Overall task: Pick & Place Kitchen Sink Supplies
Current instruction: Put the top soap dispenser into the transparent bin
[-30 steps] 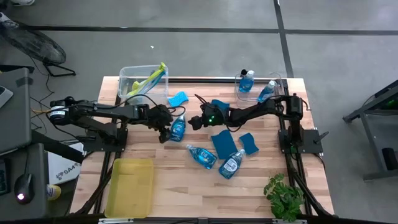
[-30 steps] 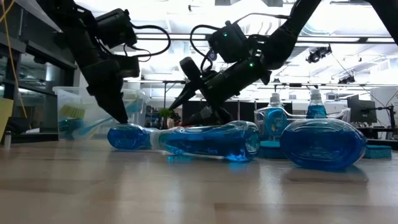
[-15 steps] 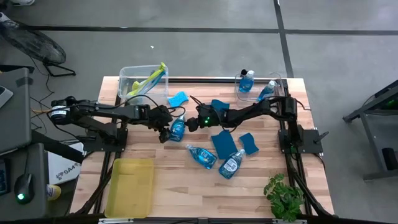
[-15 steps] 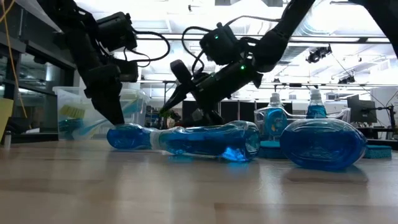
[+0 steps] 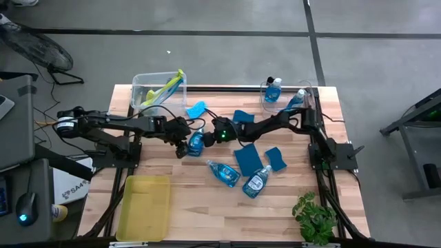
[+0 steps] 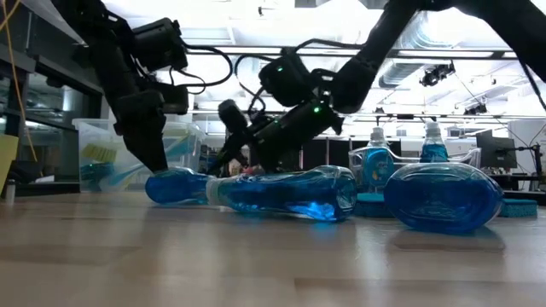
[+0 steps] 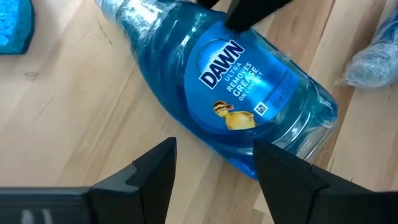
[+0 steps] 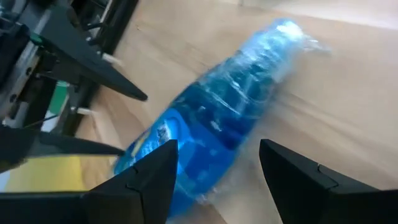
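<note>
High view: both grippers meet over a bottle (image 5: 196, 142) lying mid-worktop. Left gripper (image 5: 185, 146) and right gripper (image 5: 207, 136) stand spread beside it, neither pinching it.

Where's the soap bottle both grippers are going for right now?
In the high view the soap bottle lies flat on the table near its middle, between the open left gripper and open right gripper, just below the loose blue sponge.

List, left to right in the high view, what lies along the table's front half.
Yellow tray → soap bottle pointing up-left → soap bottle lying beside it → small plant at the front right corner.
</note>
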